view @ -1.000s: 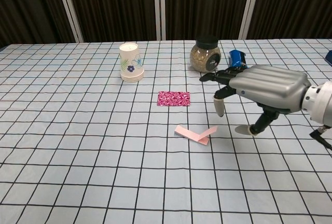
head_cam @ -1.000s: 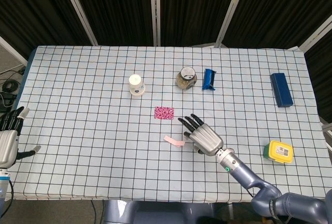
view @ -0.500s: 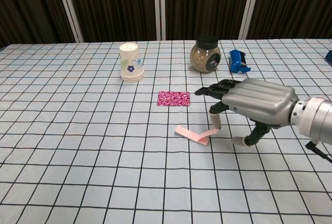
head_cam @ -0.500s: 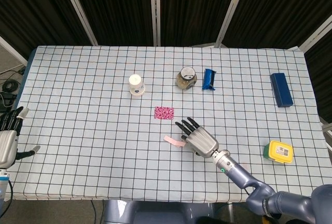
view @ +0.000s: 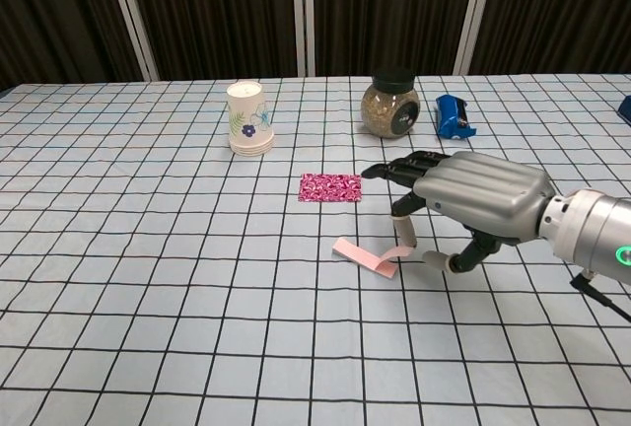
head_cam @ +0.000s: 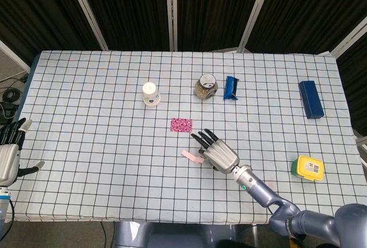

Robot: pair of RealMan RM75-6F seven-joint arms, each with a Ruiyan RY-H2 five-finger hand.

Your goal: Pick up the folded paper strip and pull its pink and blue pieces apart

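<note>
The folded paper strip (view: pixel 367 256) lies on the checked tablecloth near the table's middle; only its pink side shows, with its right end bent upward. In the head view the strip (head_cam: pixel 192 155) is a small pink sliver. My right hand (view: pixel 463 199) hovers just right of it, fingers spread, one fingertip at the raised end of the strip; whether it touches is unclear. It holds nothing. From above, the right hand (head_cam: pixel 217 151) covers the strip's right end. My left hand (head_cam: pixel 8 156) stays open at the table's far left edge.
A pink patterned card (view: pixel 330 186) lies just behind the strip. A paper cup (view: pixel 247 118), a jar with a black lid (view: pixel 389 106) and a blue object (view: pixel 452 115) stand further back. A blue box (head_cam: pixel 311 99) and a yellow-lidded container (head_cam: pixel 308 168) sit at the right.
My right hand has moved left and lower, from beside the strip to right over its raised end. The strip and my left hand have not moved.
</note>
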